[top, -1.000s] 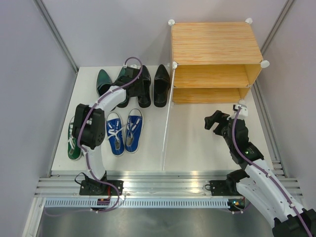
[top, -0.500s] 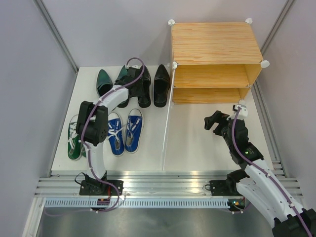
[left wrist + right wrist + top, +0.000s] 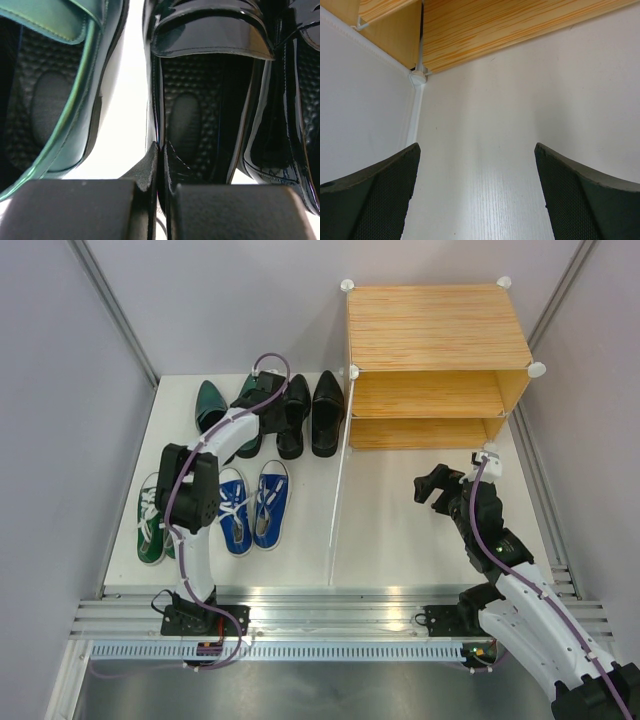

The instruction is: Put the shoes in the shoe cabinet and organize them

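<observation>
On the white table, seen from overhead, a two-shelf wooden shoe cabinet stands at the far right, its clear door panel swung open toward the near edge. All the shoes sit left of that door: dark green pointed shoes and black dress shoes at the back, blue sneakers and green sneakers nearer. The left pincer reaches down at the black pair; the right pincer hovers over bare table in front of the cabinet. At the left wrist, the jaws are closed tight, pinching the side wall of a black shoe beside a green shoe. At the right wrist, the fingers gape wide, holding nothing, facing the cabinet's bottom corner.
</observation>
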Controlling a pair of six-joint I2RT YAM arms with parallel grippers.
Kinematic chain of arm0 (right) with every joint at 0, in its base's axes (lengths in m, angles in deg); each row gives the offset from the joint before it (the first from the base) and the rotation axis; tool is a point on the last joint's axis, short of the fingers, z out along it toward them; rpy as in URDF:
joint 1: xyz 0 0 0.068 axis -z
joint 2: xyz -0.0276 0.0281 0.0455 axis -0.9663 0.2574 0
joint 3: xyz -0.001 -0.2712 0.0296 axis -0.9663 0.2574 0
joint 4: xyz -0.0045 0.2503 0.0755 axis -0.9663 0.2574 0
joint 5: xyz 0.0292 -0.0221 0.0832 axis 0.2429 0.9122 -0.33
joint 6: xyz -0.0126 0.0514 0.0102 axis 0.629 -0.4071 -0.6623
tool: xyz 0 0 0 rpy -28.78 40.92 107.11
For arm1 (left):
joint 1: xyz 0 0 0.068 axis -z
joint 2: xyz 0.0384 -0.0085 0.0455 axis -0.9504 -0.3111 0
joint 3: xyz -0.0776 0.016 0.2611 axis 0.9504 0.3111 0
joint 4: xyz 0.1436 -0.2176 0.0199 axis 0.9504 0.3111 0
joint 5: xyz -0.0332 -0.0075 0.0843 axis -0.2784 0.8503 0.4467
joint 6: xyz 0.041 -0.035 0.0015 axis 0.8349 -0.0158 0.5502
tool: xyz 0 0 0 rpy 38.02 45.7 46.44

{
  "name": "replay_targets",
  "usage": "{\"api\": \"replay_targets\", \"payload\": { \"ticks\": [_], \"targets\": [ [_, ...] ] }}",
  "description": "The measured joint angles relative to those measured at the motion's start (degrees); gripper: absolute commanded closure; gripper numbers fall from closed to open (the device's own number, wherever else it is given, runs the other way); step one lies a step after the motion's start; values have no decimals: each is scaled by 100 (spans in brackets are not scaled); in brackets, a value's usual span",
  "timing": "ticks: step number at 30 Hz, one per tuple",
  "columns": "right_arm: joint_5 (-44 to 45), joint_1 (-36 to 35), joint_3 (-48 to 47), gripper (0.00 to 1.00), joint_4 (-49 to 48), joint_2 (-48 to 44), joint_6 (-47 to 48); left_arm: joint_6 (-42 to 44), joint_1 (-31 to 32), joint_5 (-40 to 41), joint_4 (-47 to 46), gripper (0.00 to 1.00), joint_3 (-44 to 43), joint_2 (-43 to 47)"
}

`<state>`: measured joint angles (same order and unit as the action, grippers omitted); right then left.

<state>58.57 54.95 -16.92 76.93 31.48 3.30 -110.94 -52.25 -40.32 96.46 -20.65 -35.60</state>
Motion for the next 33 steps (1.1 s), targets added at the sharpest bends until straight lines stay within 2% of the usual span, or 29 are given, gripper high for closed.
{"api": "replay_targets", "payload": {
  "ticks": [12, 17, 22, 33],
  "targets": [
    [-37, 0, 22, 2, 2, -17, 0, -170, -26, 157, 1294, 98, -1209, 9],
    [-44, 0, 31, 2, 2, -17, 0, -240, -28, 190, 1558, 98, -1266, 153],
    [-44, 0, 31, 2, 4, -15, 2, -361, -24, 313, 1687, 98, -706, 813],
    [-129, 0, 37, 2, 57, -48, 7, -684, -24, 533, 1845, 98, 1276, 3403]
  ]
}}
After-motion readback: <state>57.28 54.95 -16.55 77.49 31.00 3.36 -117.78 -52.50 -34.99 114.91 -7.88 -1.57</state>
